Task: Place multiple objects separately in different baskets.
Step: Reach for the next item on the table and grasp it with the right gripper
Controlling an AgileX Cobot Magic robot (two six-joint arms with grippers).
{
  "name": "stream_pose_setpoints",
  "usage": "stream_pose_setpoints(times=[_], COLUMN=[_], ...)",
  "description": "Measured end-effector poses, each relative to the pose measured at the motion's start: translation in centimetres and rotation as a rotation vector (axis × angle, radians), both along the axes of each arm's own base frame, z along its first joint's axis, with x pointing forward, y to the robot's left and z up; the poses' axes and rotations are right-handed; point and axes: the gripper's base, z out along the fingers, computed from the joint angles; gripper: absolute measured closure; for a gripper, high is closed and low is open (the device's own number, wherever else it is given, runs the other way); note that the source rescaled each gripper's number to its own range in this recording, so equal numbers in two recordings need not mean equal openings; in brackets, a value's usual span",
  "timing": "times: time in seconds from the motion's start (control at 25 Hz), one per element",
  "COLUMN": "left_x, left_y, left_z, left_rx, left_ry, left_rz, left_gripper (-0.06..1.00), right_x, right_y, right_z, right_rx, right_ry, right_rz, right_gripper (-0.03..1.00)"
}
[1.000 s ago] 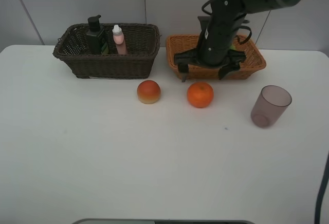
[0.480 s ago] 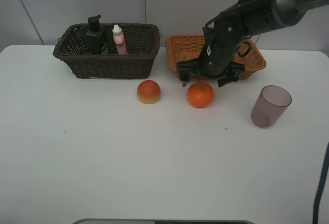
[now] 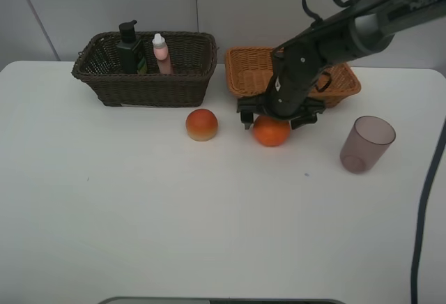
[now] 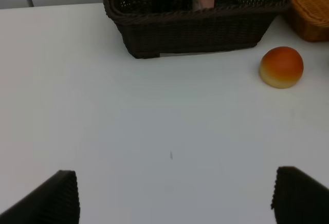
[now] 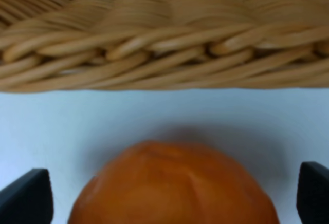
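**Bench** (image 3: 139, 206): white, flat, carries every item listed.

**Baskets**
- Deep dark brown rectangular wicker basket (image 3: 143, 74), far left. It holds a dark green pump bottle (image 3: 129, 47) and, just to its right, a pink white-capped bottle (image 3: 161, 54). Both stand upright.
- Shallow light orange-tan rectangular wicker basket (image 3: 247, 67), far right of centre, beside the dark one. The right arm covers much of its inside.

**Loose items on the bench**
- Red-yellow peach-like fruit (image 3: 201, 124), just near of the dark basket's right end.
- Round orange (image 3: 270, 134), right of the peach-like fruit and close to the near wall of the tan basket.
- Translucent purple cup (image 3: 366, 143), upright, far to the right, well apart from the orange.

**Pincers**
- Right pincer (image 3: 277, 118): released, spread wide, lowered over the orange with one finger on each side. Whether the fingers touch the fruit cannot be told.
- Left pincer (image 4: 177, 198): released, spread wide, grasping nothing. It hangs over bare bench on the near side of the dark basket.
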Motion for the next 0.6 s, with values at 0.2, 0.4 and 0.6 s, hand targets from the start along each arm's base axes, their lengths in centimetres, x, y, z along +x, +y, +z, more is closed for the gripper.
stream_pose_setpoints(times=[0.2,0.4,0.6], left_x=[0.0,0.0,0.0], left_y=[0.0,0.0,0.0], left_z=[0.0,0.0,0.0], left_rx=[0.000,0.000,0.000], left_ry=[0.000,0.000,0.000], left_rz=[0.000,0.000,0.000], left_gripper=[0.00,0.00,0.00], right_x=[0.0,0.1,0.0], right_y=[0.1,0.0,-0.1], right_z=[-0.9,-1.1,-1.2], right_rx=[-0.003,-0.012,-0.024], right_ry=[0.012,0.013,0.018], right_rz=[0.002,0.009,0.012], right_gripper=[-0.03,-0.03,0.13])
